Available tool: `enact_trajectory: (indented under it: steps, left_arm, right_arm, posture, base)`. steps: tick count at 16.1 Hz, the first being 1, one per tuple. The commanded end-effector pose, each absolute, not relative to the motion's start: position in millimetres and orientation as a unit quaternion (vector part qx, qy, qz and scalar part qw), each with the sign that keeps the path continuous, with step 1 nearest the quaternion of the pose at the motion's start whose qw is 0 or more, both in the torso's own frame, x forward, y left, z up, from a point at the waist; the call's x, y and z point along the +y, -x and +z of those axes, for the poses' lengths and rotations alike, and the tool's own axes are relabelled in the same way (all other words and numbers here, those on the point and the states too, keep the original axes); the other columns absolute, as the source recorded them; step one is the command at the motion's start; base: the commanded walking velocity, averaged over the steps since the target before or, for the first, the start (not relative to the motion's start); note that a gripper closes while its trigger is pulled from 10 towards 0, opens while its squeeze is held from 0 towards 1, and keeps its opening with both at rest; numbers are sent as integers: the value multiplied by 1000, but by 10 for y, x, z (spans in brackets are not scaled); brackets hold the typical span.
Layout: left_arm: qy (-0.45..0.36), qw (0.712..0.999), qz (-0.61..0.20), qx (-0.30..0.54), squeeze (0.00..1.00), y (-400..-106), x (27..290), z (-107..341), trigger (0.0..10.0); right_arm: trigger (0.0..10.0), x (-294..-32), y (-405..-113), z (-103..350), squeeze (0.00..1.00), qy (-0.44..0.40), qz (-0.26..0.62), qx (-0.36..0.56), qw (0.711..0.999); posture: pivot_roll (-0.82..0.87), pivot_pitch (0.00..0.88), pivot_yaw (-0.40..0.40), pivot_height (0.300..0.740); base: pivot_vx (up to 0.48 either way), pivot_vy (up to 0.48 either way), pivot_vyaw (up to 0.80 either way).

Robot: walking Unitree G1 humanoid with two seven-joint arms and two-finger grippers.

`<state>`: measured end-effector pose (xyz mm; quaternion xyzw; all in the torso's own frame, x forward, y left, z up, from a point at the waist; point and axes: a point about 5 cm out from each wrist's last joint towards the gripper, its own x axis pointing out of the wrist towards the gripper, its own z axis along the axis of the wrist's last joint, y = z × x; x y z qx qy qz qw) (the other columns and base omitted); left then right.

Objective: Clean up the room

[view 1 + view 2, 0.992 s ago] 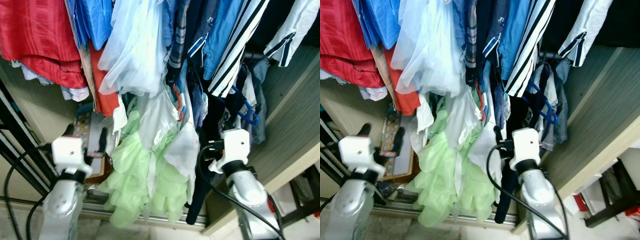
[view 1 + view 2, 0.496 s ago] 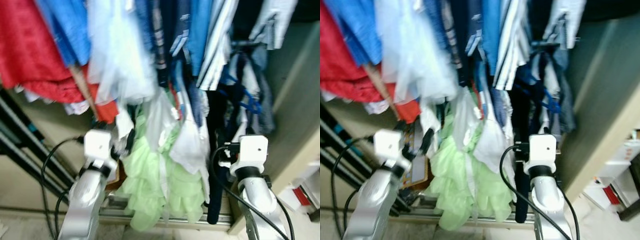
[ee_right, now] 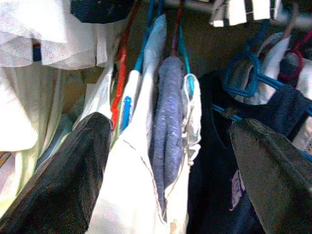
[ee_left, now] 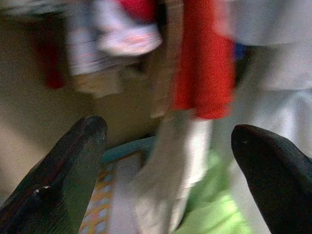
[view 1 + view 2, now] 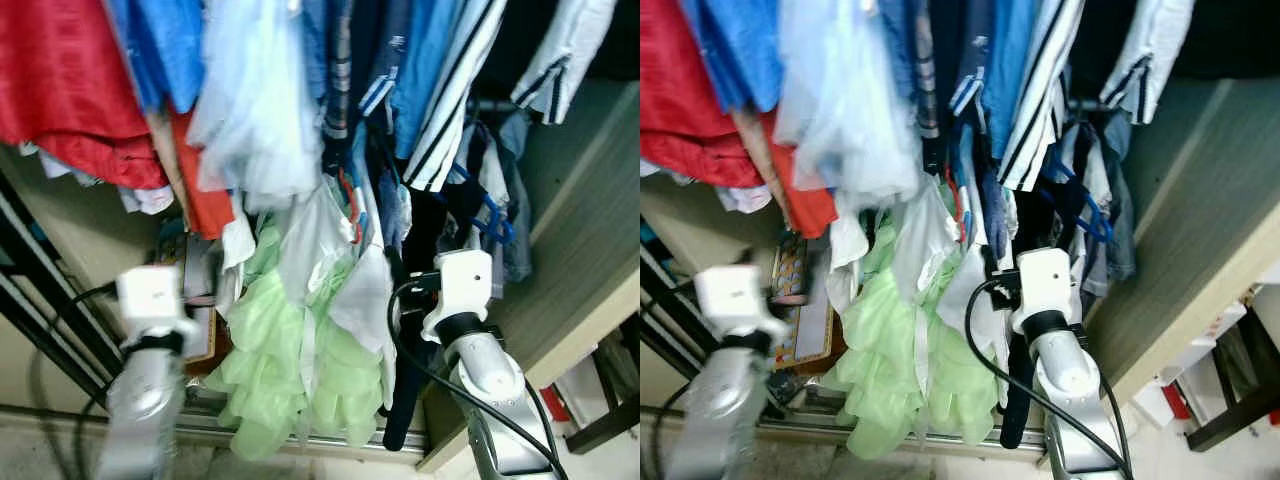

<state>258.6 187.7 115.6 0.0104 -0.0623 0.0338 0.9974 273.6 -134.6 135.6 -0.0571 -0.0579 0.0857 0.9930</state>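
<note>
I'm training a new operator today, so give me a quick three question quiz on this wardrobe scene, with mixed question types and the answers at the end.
1. True or false: the right gripper has its fingers spread wide in front of the hanging clothes.
2. Multiple choice: the frilly pale green garment hangs A) above the red cloth, B) between the two silver arms, C) on the wooden side panel.
3. Fill in: the curved plastic hanger by the navy-and-white striped shirt is ____ in colour.

Key: 1 true. 2 B. 3 blue.
</note>
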Motion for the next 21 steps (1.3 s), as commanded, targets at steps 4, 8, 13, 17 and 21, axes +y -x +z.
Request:
enact_trajectory:
  steps: [4,8,13,17,21]
  left_arm:
    - [-20,998,-1,-52,0,-2539,1777,1125,10000]
    - [-24,999,7,-38,0,-2487,1867,1074,10000]
    - [-20,1000,18,-16,357,-2433,1940,1046,10000]
    - [-20,999,-23,-25,0,-2548,1791,1080,10000]
    - [-29,998,-49,-15,0,-2520,1737,1074,10000]
  right_arm:
    - [10000,-1349,-2815,1369,0,39,80,-56,994]
    - [10000,-1146,-2790,1354,0,22,103,-59,993]
    - [10000,-1171,-2802,1167,0,-2,86,-23,996]
    - [10000,-1165,-2850,1265,0,7,89,-34,995]
    - [10000,-1274,-2849,1403,0,26,45,-62,997]
  posture:
    - [5,0,-34,740]
    - [18,0,-40,740]
    - [71,0,-53,740]
    - [62,0,-65,740]
    - [5,16,1,740]
  base:
    - [0,0,0]
    - [0,0,0]
    - [0,0,0]
    - [0,0,0]
    - [0,0,144]
